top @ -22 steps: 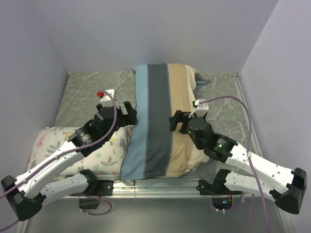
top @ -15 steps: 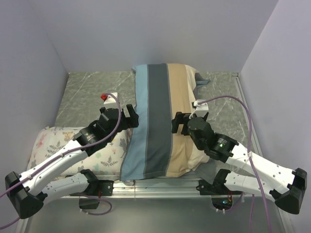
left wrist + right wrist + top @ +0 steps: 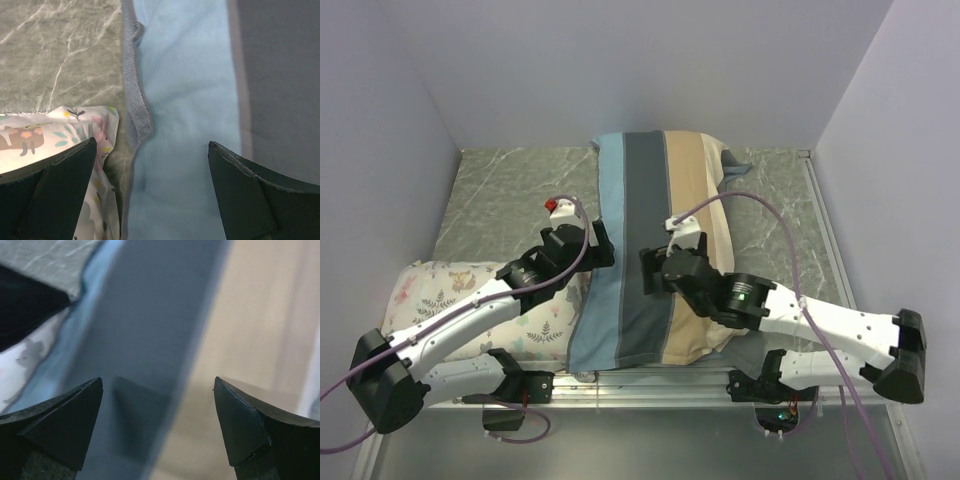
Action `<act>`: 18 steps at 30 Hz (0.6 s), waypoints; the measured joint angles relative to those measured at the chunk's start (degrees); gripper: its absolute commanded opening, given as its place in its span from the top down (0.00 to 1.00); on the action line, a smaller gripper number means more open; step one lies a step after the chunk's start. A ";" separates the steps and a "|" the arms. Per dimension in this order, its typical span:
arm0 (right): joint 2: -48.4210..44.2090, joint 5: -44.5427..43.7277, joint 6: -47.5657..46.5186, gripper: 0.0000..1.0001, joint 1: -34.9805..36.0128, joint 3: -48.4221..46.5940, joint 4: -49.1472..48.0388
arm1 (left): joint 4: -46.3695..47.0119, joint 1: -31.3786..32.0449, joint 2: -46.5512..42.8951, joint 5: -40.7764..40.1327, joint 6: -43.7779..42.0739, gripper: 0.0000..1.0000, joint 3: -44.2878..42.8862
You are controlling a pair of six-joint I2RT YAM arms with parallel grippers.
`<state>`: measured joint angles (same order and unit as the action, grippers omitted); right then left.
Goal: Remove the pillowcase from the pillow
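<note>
I see one striped pillowcase (image 3: pixel 645 190), running from the far middle of the marble table (image 3: pixel 500 190) to its near edge, plump and filled. The pillow is under the cover and I cannot pick out any bare part of it. I count four stripes: light blue on the left, then dark grey, then tan, and cream on the far right.

Both grippers stand wide apart with nothing between their fingers. The left gripper (image 3: pixel 592 243) hangs at the case's left edge. In its wrist view the grey-blue hem and the light-blue stripe lie in the gap (image 3: pixel 151 145), with the left finger over the floral pillow (image 3: pixel 50 132) and the right finger at the border of the dark stripe.

The right gripper (image 3: pixel 655 270) sits over the middle of the case. Its gap (image 3: pixel 158 381) frames the dark-grey stripe, and its right finger is over the tan. I cannot tell whether any fingertip touches the cloth.

There is one floral pillow, just left of the case at the near left, and two grippers.
</note>
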<state>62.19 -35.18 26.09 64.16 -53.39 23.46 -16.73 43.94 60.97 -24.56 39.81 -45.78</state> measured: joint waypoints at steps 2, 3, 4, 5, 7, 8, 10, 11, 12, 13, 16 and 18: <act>3.37 -1.97 -0.44 0.01 2.69 -3.13 0.15 | 0.83 -1.33 2.08 0.70 0.15 0.01 -0.04; 4.94 -2.99 -0.55 0.00 3.85 -4.55 0.17 | 1.25 -2.01 3.10 1.03 0.35 0.01 -0.04; 6.62 -3.67 -0.70 0.00 4.74 -5.70 0.15 | 1.51 -2.73 3.91 1.44 0.46 0.01 -0.04; 8.22 -4.50 -0.87 0.00 5.49 -6.75 0.22 | 1.79 -3.78 4.76 2.16 0.66 0.01 -0.04; 11.13 -5.35 -1.07 0.00 6.14 -8.07 0.17 | 2.62 -5.75 5.68 3.54 1.44 0.01 -0.04; 12.59 -5.90 -1.11 0.00 6.23 -8.39 0.17 | 3.06 -6.97 5.92 4.28 1.68 0.01 -0.04; 15.43 -6.51 -1.27 0.00 6.25 -8.50 0.37 | 4.48 -9.29 5.95 5.81 2.08 0.01 -0.04; 16.92 -6.99 -1.27 0.00 6.25 -8.50 0.52 | 5.38 -10.34 5.95 6.43 2.36 0.01 -0.04; 18.34 -7.50 -1.27 0.01 6.23 -8.50 0.66 | 6.34 -11.28 6.01 7.06 2.60 0.01 -0.04; 19.74 -7.98 -1.14 0.04 6.19 -8.50 0.83 | 7.08 -11.91 6.14 7.52 2.89 0.01 -0.09; 23.10 -9.07 -0.46 0.49 5.70 -8.55 1.27 | 9.27 -13.33 8.02 9.35 2.97 0.01 -1.01; 23.30 -8.76 0.00 0.87 4.17 -7.96 1.25 | 10.27 -14.01 10.10 10.38 2.93 0.01 -2.40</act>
<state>85.49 -43.94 26.09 68.34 -61.34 24.71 -6.46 29.93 71.07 -14.17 42.74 -48.18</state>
